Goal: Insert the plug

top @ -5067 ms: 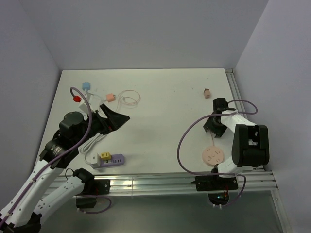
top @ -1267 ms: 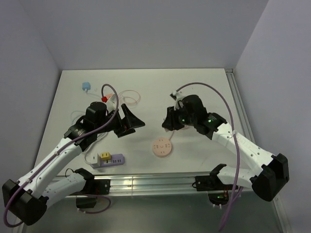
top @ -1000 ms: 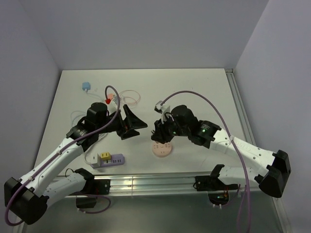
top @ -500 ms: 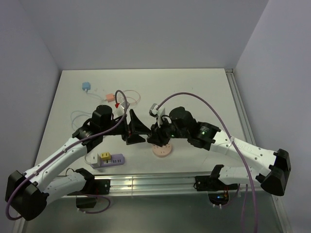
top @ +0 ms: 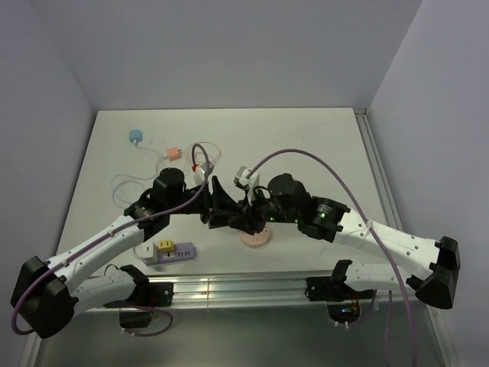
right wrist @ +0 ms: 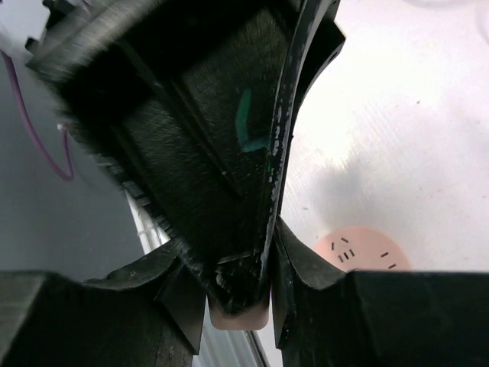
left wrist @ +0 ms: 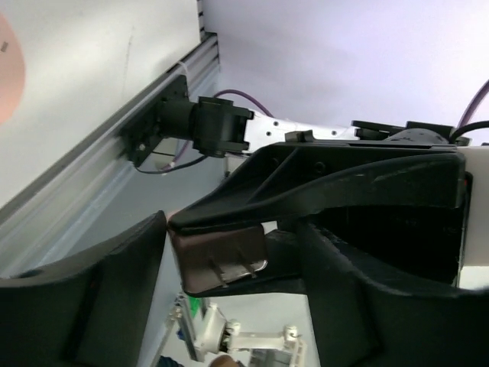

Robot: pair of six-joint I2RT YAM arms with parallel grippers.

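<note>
The small brown plug (left wrist: 218,258) with two metal prongs sits between the fingers of my right gripper (right wrist: 238,302), which looks shut on it; its tan end (right wrist: 238,315) shows there. My left gripper (left wrist: 233,245) is open around the same plug. Its left finger (left wrist: 114,275) touches the plug and its right finger stands apart. In the top view both grippers, left (top: 221,210) and right (top: 246,215), meet tip to tip just above the round pink socket (top: 256,238), which lies flat on the table and also shows in the right wrist view (right wrist: 367,248).
A purple power strip (top: 171,250) with a yellow plug in it lies near the front left. A blue plug (top: 135,136), an orange plug (top: 173,153) and thin looped cables (top: 205,153) lie at the back left. The aluminium rail (top: 229,287) runs along the front edge.
Both arms have swung toward the table's centre and their grippers now meet above the pink socket. The socket earlier shifted from front right to centre. The plug left its back-right spot.
</note>
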